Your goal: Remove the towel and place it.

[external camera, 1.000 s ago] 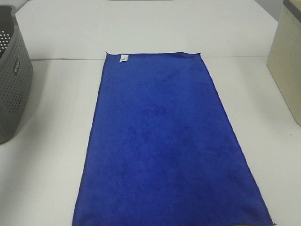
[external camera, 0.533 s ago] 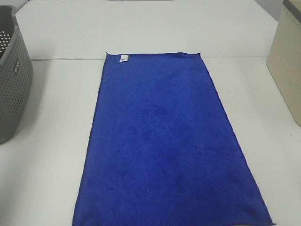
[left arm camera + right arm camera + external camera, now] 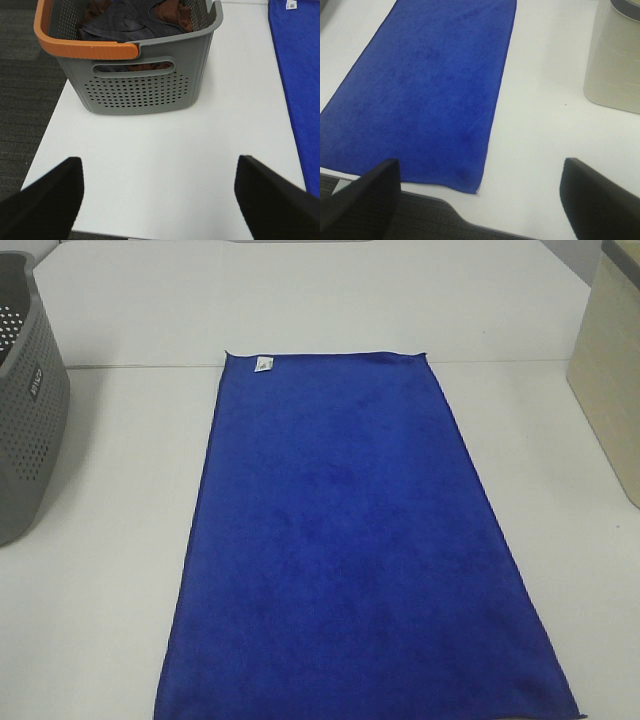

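The towel [image 3: 345, 540] is a deep blue plush cloth lying flat and spread out lengthwise on the white table [image 3: 100, 570], with a small white tag [image 3: 264, 364] near its far left corner. Neither arm shows in the exterior high view. In the left wrist view my left gripper [image 3: 159, 192] is open above bare table by the near edge, with the towel's edge [image 3: 300, 80] off to one side. In the right wrist view my right gripper [image 3: 481, 195] is open over the table's near edge, beside the towel's near corner [image 3: 420, 95]. Nothing is held.
A grey perforated laundry basket [image 3: 137, 65] with an orange handle holds dark and rust-coloured cloths; it stands at the table's left [image 3: 25, 400]. A beige bin [image 3: 612, 370] stands at the right edge, also in the right wrist view [image 3: 615, 60].
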{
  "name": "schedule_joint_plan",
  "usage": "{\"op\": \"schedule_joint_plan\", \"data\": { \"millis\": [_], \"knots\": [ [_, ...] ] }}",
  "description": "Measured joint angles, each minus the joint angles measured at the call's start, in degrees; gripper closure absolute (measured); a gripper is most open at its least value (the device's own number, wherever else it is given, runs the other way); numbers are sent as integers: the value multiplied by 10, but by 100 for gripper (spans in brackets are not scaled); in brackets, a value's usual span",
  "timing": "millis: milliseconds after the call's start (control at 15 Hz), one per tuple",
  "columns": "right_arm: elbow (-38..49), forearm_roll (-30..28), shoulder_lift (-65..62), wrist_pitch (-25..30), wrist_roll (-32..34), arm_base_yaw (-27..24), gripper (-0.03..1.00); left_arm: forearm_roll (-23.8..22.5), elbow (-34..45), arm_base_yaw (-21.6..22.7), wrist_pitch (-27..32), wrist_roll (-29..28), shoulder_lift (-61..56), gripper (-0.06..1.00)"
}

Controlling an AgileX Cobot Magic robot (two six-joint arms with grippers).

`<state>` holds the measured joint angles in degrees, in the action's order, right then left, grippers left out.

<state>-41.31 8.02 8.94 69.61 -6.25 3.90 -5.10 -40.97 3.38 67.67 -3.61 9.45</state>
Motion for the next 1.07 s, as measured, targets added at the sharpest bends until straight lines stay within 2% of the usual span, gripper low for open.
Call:
{"op": "schedule_joint_plan", "data": {
  "millis": [200, 400, 533, 667, 1067],
  "knots": [
    [49, -1, -60, -3, -9, 0, 13, -9, 28, 0, 18, 0, -80, 18],
    [100, -1, -92, -16, -26, 0, 14, -16, 53, 1, 25, 40, -97, 18],
    [119, 3, -92, -72, -40, 0, 14, -11, 100, 1, 25, 70, -97, 18],
    [123, 3, -92, -76, -40, 0, 15, -10, 113, 1, 25, 93, -97, 18],
    [123, 3, -92, -79, -40, 0, 15, -11, 116, 1, 25, 94, -97, 18]
  ]
}}
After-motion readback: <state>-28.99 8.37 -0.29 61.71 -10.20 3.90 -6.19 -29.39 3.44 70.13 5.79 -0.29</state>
